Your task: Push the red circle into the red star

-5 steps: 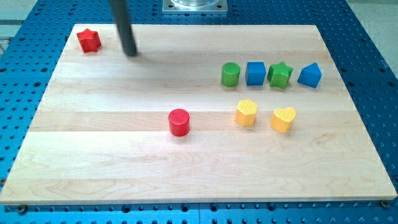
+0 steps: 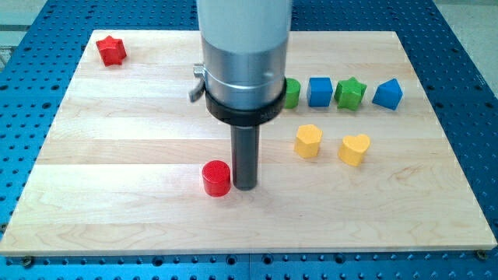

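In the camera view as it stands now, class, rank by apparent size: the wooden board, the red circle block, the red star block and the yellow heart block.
1. Wooden board, by far the largest.
2. Red circle block and yellow heart block: too alike to rank.
3. Red star block looks slightly smaller, but it lies farther from the camera, so that is unsure.

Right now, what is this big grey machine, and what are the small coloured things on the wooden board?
It is a robot arm seen by one camera. It has no hand, only a dark rod; my tip touches the board just to the right of the red circle. Nothing is held: the rod only pushes. The red star lies at the top left. To the right stand a green block, a blue block, a green star, another blue block and, below them, two yellow blocks.
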Action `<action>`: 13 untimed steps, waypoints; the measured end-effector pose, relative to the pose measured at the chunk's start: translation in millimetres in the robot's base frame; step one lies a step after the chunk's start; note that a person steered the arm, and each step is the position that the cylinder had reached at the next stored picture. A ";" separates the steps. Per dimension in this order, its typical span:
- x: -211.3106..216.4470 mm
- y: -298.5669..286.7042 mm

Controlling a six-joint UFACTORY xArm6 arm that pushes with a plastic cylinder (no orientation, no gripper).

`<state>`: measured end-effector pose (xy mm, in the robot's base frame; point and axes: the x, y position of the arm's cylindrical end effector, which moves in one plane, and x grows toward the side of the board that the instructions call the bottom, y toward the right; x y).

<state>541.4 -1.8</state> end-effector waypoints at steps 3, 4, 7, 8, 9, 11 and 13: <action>15.9 -43.8; 4.4 -92.8; -38.0 -131.7; -77.7 -145.0; -102.4 -140.0; -59.2 -156.1; -107.6 -191.7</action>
<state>433.8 -193.4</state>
